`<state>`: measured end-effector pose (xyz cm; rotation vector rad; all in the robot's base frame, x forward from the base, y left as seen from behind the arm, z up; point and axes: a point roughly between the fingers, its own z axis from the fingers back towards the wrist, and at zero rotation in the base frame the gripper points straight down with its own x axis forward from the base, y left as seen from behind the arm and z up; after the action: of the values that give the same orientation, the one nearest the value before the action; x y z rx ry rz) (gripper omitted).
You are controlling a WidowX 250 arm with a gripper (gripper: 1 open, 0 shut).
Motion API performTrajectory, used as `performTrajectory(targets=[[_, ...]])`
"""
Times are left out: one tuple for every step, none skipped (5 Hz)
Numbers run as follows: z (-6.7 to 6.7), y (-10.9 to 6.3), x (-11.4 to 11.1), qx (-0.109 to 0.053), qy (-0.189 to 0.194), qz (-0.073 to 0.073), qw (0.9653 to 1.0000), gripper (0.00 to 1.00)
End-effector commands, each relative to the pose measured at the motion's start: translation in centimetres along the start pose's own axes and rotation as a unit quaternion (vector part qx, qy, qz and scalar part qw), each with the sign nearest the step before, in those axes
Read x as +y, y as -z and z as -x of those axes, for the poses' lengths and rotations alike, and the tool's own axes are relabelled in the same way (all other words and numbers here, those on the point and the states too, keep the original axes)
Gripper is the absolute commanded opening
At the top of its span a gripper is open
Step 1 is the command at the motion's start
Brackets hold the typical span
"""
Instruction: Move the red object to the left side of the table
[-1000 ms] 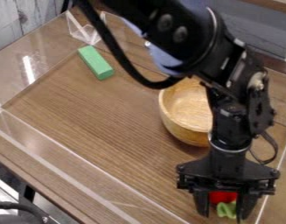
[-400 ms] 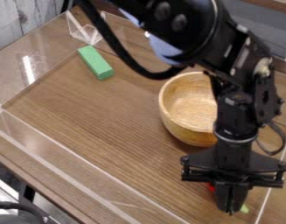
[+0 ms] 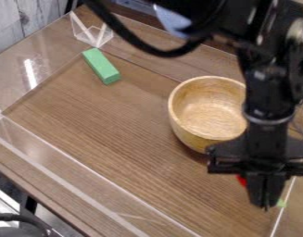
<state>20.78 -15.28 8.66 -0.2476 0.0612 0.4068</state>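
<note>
The red object (image 3: 247, 181), a small strawberry toy with a bit of green cap showing, is mostly hidden between the black fingers. My gripper (image 3: 262, 192) points steeply down at the table's (image 3: 104, 130) near right corner, just in front of the wooden bowl. It is shut on the red object and holds it a little above the wood. The black arm comes down from the top right and covers part of the bowl's right rim.
A round wooden bowl (image 3: 206, 113) stands right of centre, close behind my gripper. A green rectangular block (image 3: 102, 66) lies at the far left. Clear acrylic walls (image 3: 28, 72) edge the tabletop. Bare wood stretches across the left and middle.
The fingers closed on the red object where it lay on the table, then rose with it. The wrist now sits higher and slightly further right in the view.
</note>
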Motion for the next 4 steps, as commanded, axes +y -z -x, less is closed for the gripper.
performTrajectory(targets=[[0.7,-3.7,-1.2,-0.024,-0.001,0.036,0.9991,0.0],[1.0,-6.1,-0.4,-0.038,-0.025,0.049,0.9978,0.0],[-1.0,-8.0,1.7,-0.059,-0.068,0.055,0.9944,0.0],[-3.2,-9.4,4.9,-0.079,-0.11,0.059,0.989,0.0]])
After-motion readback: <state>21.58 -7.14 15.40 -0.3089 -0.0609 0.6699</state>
